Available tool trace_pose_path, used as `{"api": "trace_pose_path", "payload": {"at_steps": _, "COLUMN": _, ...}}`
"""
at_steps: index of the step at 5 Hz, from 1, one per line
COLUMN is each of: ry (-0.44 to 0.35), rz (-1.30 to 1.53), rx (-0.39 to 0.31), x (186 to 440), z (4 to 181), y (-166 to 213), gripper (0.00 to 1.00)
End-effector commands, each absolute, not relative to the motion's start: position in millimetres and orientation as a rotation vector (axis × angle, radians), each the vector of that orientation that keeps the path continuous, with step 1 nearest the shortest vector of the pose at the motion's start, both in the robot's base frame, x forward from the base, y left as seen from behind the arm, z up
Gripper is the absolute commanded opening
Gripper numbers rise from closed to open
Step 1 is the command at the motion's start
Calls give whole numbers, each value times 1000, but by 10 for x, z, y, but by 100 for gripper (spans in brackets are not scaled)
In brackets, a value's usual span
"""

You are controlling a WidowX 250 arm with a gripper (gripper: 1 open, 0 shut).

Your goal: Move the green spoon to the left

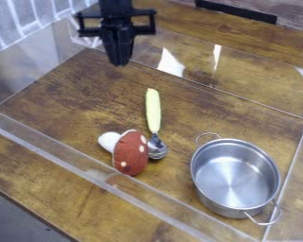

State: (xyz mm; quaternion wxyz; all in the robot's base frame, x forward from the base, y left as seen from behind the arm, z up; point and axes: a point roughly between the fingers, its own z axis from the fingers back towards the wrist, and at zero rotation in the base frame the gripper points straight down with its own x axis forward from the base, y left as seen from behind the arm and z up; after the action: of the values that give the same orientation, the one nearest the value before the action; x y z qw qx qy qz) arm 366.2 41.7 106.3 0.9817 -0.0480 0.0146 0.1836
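The green spoon lies on the wooden table, its yellow-green handle pointing away and its silver bowl nearest the camera, touching the red-capped mushroom toy. My gripper hangs pointing down at the back left, well away from the spoon and above the table. Its dark fingers read as one wedge with nothing between them, and no gap is clear enough to judge.
A steel pot stands at the front right, close to the spoon's bowl. Clear acrylic walls ring the work area. Bare wood lies left of the spoon.
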Motion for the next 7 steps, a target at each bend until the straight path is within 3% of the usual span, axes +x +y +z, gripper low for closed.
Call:
{"api": "trace_pose_path", "payload": {"at_steps": 1, "ry": -3, "rz": 356, "rx": -80, "x": 3632, "z": 1049, "y": 393, "gripper": 100}}
{"api": "trace_pose_path", "payload": {"at_steps": 4, "ry": 4, "rz": 318, "rx": -55, "x": 3610, "z": 569, "y": 81, "gripper": 100}}
{"api": "trace_pose_path", "payload": {"at_steps": 6, "ry": 16, "rz": 320, "rx": -42, "x": 3608, "z": 362, "y": 7, "gripper": 100}}
{"api": "trace_pose_path", "payload": {"at_steps": 7, "ry": 26, "rz": 322, "rx": -35, "x": 3611, "z": 314, "y": -2, "gripper": 0}}
